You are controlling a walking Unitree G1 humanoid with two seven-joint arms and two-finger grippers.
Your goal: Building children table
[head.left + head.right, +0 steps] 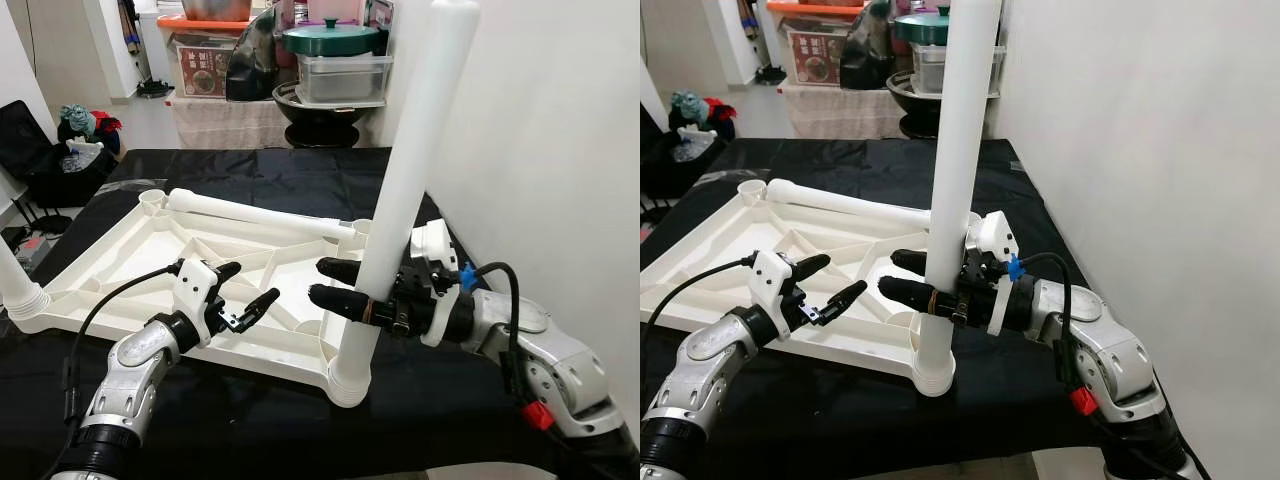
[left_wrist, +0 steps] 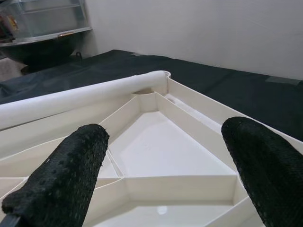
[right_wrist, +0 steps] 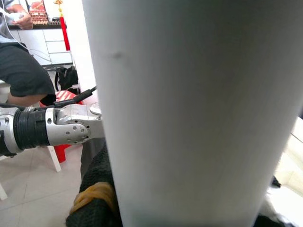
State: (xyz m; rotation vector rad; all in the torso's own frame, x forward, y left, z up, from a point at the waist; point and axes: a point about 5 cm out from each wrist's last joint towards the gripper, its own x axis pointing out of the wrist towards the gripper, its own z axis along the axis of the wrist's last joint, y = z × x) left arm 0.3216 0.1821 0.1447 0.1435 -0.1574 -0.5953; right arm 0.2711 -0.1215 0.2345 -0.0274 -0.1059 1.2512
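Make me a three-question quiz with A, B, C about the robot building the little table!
1. Where does the upright leg stand?
A. in the tabletop's near corner
B. on the floor
C. in a box

2. What colour is the cloth under the tabletop?
A. red
B. black
C. yellow

3. What is the left gripper doing?
A. squeezing a leg
B. holding a cup
C. open, holding nothing

Answers: 1 A, its foot sits in the corner socket. 2 B, dark cloth surrounds the tabletop. 3 C, its fingers are spread above the tabletop.

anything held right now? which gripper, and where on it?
Right gripper grips the upright white table leg low on its shaft, above the corner socket. Left gripper open, holding nothing.
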